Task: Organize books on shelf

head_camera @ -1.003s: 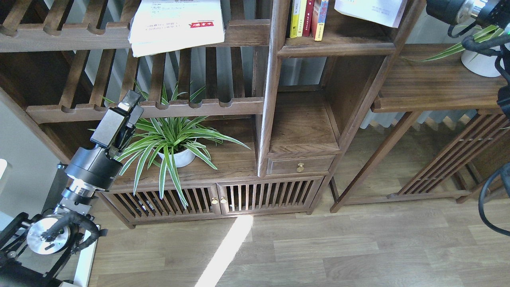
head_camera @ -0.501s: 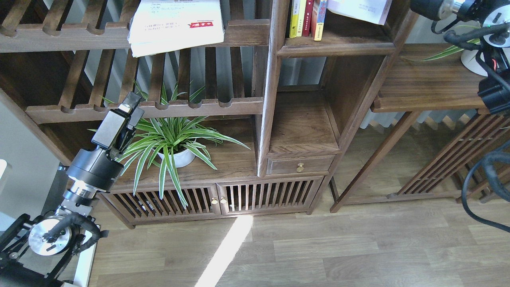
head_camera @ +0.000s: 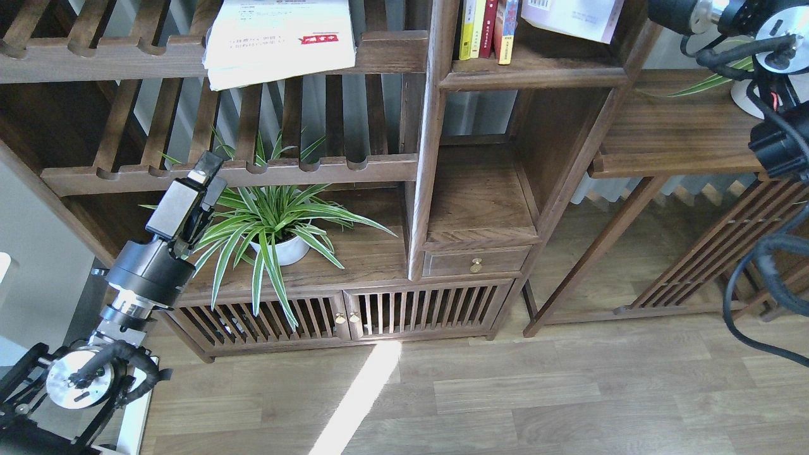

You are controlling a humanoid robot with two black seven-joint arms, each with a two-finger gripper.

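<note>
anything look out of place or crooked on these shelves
Yes. A large white book with a red mark lies flat across the slatted rack, its corner overhanging the front rail. In the narrow compartment, a pale book is tilted in the air beside the upright books, not yet stood up.

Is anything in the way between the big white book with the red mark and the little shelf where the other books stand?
Yes. The white book lies on the slatted rack, left of the shelf. The shelf's tall wooden side post stands between them, so the book would likely have to come out forward and go around it.
</note>
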